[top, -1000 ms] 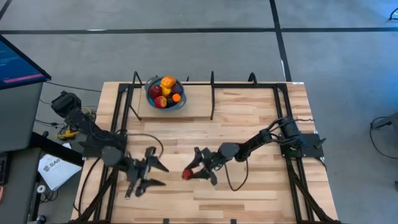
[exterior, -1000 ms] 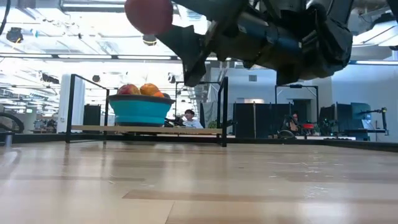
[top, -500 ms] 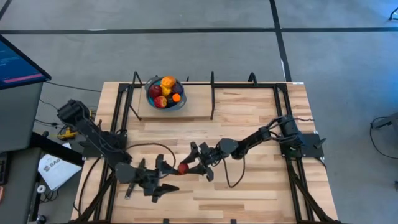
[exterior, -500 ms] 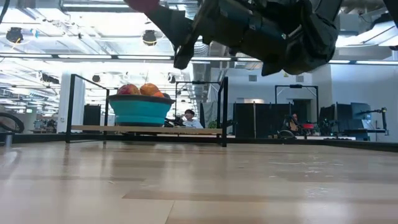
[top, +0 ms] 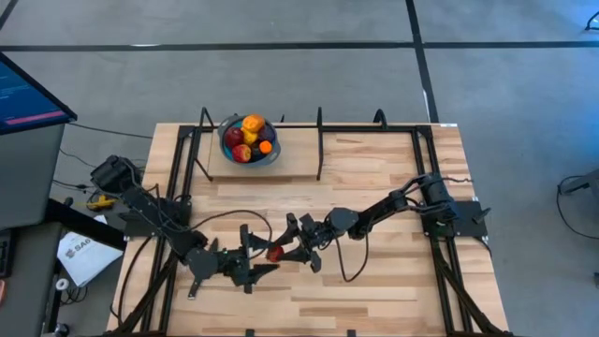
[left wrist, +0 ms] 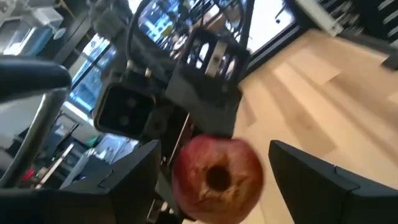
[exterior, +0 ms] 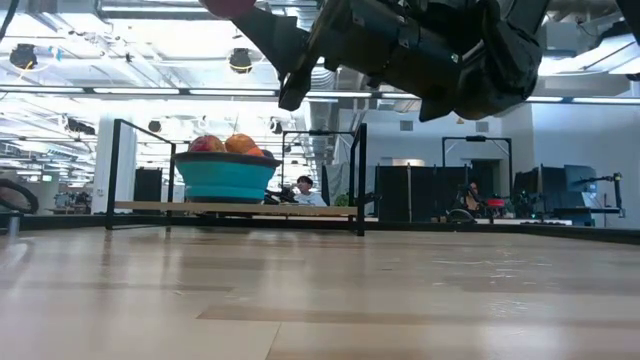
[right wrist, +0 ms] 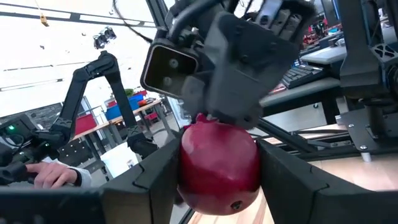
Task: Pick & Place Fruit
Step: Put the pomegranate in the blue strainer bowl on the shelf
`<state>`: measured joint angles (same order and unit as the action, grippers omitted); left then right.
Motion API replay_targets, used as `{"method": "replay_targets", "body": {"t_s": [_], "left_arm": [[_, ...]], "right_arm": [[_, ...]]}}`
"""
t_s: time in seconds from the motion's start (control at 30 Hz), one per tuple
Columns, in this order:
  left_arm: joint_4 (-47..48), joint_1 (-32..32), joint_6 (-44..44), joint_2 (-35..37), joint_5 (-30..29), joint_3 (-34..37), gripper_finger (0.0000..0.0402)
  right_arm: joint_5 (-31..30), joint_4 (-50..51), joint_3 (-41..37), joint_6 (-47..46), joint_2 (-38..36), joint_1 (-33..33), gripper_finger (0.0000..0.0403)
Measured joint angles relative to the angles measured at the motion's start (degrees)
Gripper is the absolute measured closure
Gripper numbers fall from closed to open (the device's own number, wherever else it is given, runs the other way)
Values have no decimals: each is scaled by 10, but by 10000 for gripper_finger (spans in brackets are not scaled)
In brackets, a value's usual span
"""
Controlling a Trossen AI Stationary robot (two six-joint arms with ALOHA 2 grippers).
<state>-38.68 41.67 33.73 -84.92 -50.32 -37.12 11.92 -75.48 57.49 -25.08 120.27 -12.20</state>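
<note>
The right tool (top: 292,251) is gripping a red pomegranate (top: 276,252) in the air above the middle of the table (top: 374,187), well apart from the blue bowl (top: 249,142) of fruit on the far shelf. The left tool (top: 257,263) is facing it, fingers (left wrist: 323,180) spread to either side of the fruit without touching. For a clean handover, the left tool should be closing squarely across the pomegranate's widest part before the right one lets go.
</note>
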Motion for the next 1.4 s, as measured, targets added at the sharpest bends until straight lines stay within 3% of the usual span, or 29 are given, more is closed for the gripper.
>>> {"method": "replay_targets", "body": {"t_s": [0.2,0.47,0.7,0.9,1.0,1.17,1.4], "left_arm": [[1,-8,-6,-3,-2,0,138],[4,-7,-42,1,11,1,218],[9,-7,-81,0,12,2,206],[8,-5,-187,2,25,20,211],[39,-4,-245,2,28,22,212],[119,-11,-355,40,30,22,204],[379,-103,-533,139,115,-30,211]], "right_arm": [[1,0,0,0,0,0,210],[2,3,1,-1,0,-1,204],[5,34,2,-23,-1,5,175],[150,158,0,-89,-6,47,130],[171,288,0,-97,-24,61,127],[95,494,-1,-58,-43,47,127],[-90,507,0,-49,-48,-11,127]]}}
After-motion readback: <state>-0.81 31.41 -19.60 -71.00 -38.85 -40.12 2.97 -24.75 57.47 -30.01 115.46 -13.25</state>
